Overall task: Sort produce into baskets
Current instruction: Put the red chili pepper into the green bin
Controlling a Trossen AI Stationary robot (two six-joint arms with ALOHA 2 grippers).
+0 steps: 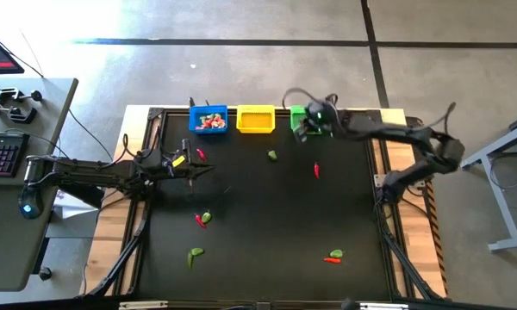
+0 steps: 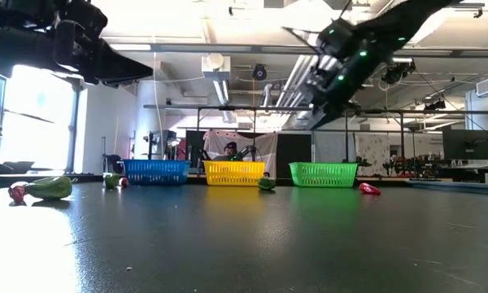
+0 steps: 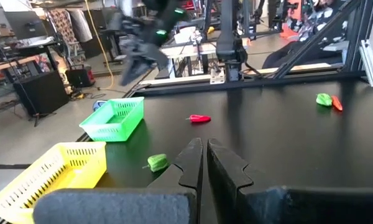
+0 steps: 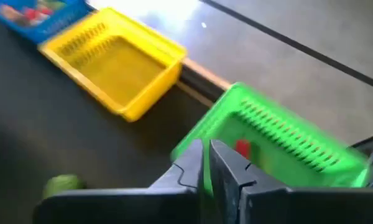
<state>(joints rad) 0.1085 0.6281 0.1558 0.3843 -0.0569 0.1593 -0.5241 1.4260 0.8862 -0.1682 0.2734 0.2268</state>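
High view
- Table (image 1: 267,215): black top, wooden edges showing at both sides.
- Baskets: blue basket (image 1: 208,120), yellow basket (image 1: 256,119) and green basket (image 1: 298,115) in a row along the far edge, blue at the left, green at the right.
- Blue basket contents: several red and whitish pieces.
- Loose produce: a green piece (image 1: 272,155) near the yellow basket; a red pepper (image 1: 316,170) to its right; a red and green pair (image 1: 203,219) left of centre; a green piece (image 1: 195,254) at the near left; a green and red pair (image 1: 333,256) at the near right.
- Left gripper (image 1: 200,169): over the left part of the table, near the blue basket, fingers together, nothing in them.
- Right gripper (image 1: 305,126): above the green basket.

Low view
- Baskets: all three stand on the far side of the table, blue, yellow, green from left to right.
- Right gripper (image 2: 329,102): hangs in the air above the green basket, clear of it.
- Produce: a green vegetable with a red piece at the far left; a red pepper lying right of the green basket.

Left wrist view
- Left gripper (image 3: 205,163): fingertips pressed together, empty.
- Beyond it: the green piece, the red pepper, the green and yellow baskets.

Right wrist view
- Right gripper (image 4: 206,165): fingertips closed against each other, holding nothing.
- Green basket (image 4: 280,140): directly beyond the fingers, a red piece (image 4: 242,147) inside it.
- Yellow basket (image 4: 115,62): beside it, nothing seen inside.
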